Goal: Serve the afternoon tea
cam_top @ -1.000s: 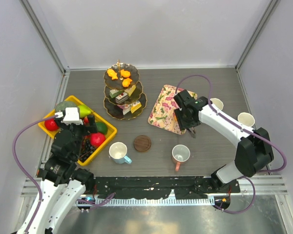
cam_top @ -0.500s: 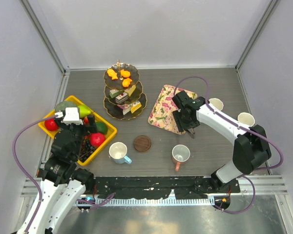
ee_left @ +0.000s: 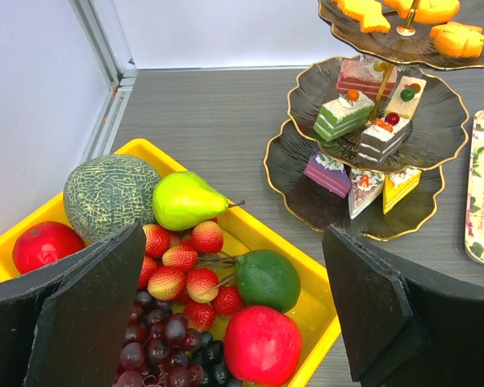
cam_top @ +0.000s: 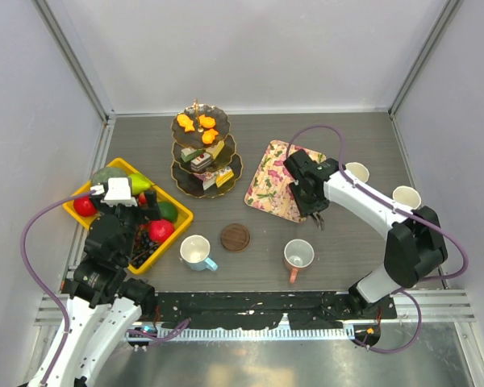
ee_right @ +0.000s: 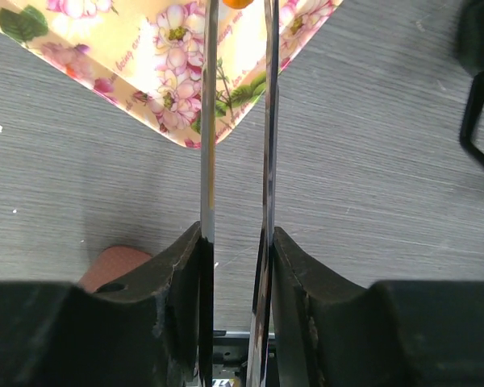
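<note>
The dark three-tier stand (cam_top: 206, 153) holds orange pastries (cam_top: 203, 125) on top and cake slices (cam_top: 200, 160) below; it also shows in the left wrist view (ee_left: 371, 137). My right gripper (cam_top: 309, 193) (ee_right: 236, 242) is shut on metal tongs (ee_right: 208, 121) over the near corner of a floral tray (cam_top: 273, 181) (ee_right: 169, 56). A bit of something orange (ee_right: 238, 2) shows between the tong tips. A white mug (cam_top: 195, 251) and a pinkish mug (cam_top: 298, 255) stand near the front. Two cream mugs (cam_top: 357, 172) (cam_top: 406, 197) stand at the right. My left gripper (cam_top: 135, 219) (ee_left: 234, 322) is open above the fruit crate.
A yellow crate (cam_top: 173, 230) (ee_left: 323, 314) with melon, pear, apples, lime, strawberries and grapes sits at the left. A brown round coaster (cam_top: 235, 236) lies between the front mugs. A black object with a loop handle (ee_right: 480, 89) sits right of the tongs.
My right gripper with the tongs has shifted slightly left over the tray's near corner. The left arm has not moved.
</note>
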{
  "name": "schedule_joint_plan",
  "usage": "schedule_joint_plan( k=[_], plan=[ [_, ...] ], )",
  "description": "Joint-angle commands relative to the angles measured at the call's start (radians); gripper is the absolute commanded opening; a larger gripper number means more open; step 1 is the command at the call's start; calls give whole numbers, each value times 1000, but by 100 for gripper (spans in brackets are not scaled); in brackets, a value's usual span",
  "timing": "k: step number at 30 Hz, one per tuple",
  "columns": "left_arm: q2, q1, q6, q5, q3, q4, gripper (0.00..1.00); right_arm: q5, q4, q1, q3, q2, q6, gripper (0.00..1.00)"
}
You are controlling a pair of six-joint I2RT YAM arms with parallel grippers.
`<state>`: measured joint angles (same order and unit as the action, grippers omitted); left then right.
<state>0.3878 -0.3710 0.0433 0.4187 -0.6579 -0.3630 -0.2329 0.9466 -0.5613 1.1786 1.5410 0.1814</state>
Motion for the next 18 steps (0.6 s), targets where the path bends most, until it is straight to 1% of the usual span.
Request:
schedule_joint_plan(
  k=[1,7,10,13,18],
  plan=[
    [-3,3,-5,3,0,49,99,-48,26,-14,101,-93,-26,37],
    [-3,3,-6,6,0,49,99,-104,60,-72,240,-133,-59,37],
    [-1,3,-6,6,0,50,99,-120,76,-136,361,-133,-95,37],
    [0,3,-5,6,-2,50,99,-149,84,-207,504,-102,-141,36],
    [0,3,-6,6,0,50,99,-157,80,-290,699,-22,-213,37]
  ],
)
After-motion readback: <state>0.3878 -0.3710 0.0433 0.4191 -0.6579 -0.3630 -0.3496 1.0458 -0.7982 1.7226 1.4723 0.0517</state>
